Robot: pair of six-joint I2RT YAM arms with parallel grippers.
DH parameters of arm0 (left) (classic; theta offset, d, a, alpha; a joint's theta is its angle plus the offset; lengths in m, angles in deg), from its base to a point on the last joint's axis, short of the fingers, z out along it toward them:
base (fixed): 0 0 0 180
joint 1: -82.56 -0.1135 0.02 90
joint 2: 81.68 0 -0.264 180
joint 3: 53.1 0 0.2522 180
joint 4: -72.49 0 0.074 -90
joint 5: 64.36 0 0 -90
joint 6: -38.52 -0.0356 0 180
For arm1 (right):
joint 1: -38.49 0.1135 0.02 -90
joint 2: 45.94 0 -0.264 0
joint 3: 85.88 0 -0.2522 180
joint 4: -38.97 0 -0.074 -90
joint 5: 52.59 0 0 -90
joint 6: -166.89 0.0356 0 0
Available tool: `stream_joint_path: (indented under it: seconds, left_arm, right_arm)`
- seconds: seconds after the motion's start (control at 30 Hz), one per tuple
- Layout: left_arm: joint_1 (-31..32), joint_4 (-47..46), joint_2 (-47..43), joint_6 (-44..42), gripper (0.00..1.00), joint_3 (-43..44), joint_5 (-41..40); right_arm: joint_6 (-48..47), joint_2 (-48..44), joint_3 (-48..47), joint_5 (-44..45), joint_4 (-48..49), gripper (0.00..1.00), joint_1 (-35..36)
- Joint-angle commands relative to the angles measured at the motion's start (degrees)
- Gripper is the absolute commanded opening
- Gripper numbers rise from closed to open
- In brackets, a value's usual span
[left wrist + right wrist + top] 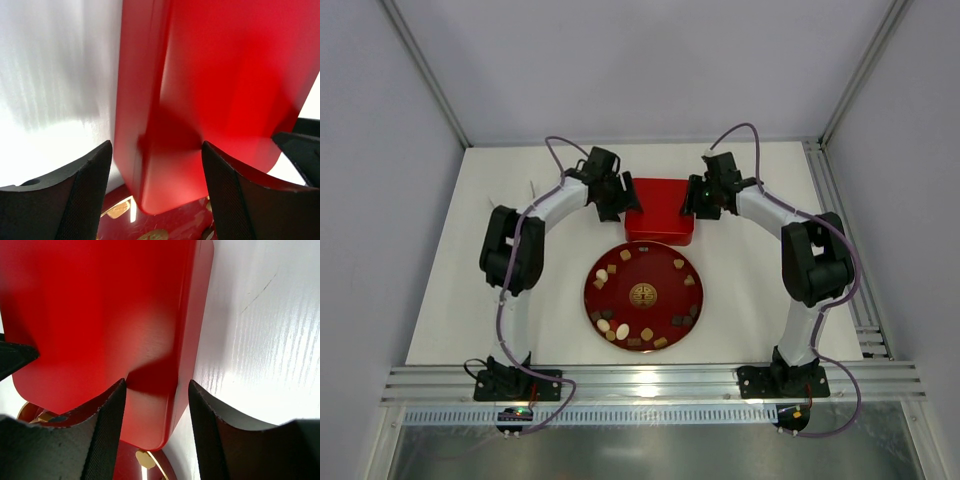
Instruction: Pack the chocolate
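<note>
Nearest you on the white table point(760, 290), find the round red plate point(620, 297). The chocolate point(622, 330) lies in a ring around its gold emblem point(642, 294), densest from 5 to 8 o'clock, with smaller groups near 10 to 11, 1 to 2 and 4 o'clock. Beyond the plate, at 12 o'clock, note the red box point(660, 215) with its lid shut. The left gripper point(156, 145) stands wide at the box's 9 o'clock edge, fingers straddling that edge. The right gripper point(157, 382) stands wide at the 3 o'clock edge, likewise straddling it.
</note>
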Motion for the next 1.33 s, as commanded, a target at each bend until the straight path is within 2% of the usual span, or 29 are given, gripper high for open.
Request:
stream_joint_path:
  seconds: [0.0, 0.2, 0.33, 0.53, 0.73, 0.9, 1.03, 1.3]
  left_arm:
    - [-2.0, 10.1, 1.0, -5.9, 0.71, 0.2, -1.3]
    - [-3.7, 12.7, -1.2, -10.1, 0.75, 7.8, -1.5]
    - [-4.0, 15.3, -4.2, -13.3, 0.75, 11.3, -3.8]
    - [-4.1, 14.2, -17.3, -13.8, 0.75, 4.5, -3.4]
    - [-4.1, 12.5, -32.4, -15.9, 0.77, -5.8, -2.3]
    - [-4.1, 11.0, -44.0, -17.5, 0.78, -13.6, -0.3]
    - [-4.1, 10.9, -49.4, -18.3, 0.78, -17.4, 0.6]
    - [-4.1, 10.6, -53.0, -18.6, 0.78, -20.4, 0.3]
  right_arm:
    - [-2.5, 0.5, -1.1, 1.7, -5.3, 0.55, -0.8]
    - [-3.7, -5.4, -4.0, 1.4, -3.1, 0.65, -1.1]
    - [-3.8, -9.2, -6.6, 1.1, -3.6, 0.67, -1.5]
    - [-2.9, -20.0, -5.5, 0.4, -3.1, 0.72, -1.9]
    - [-2.3, -36.0, 5.7, 2.2, -0.6, 0.81, -1.9]
    - [-1.8, -48.6, 14.0, 5.7, 0.0, 0.93, -1.9]
    - [-2.2, -53.0, 19.0, 6.3, -1.3, 1.0, -1.9]
    - [-2.8, -54.1, 20.4, 6.3, -1.1, 1.0, -1.9]
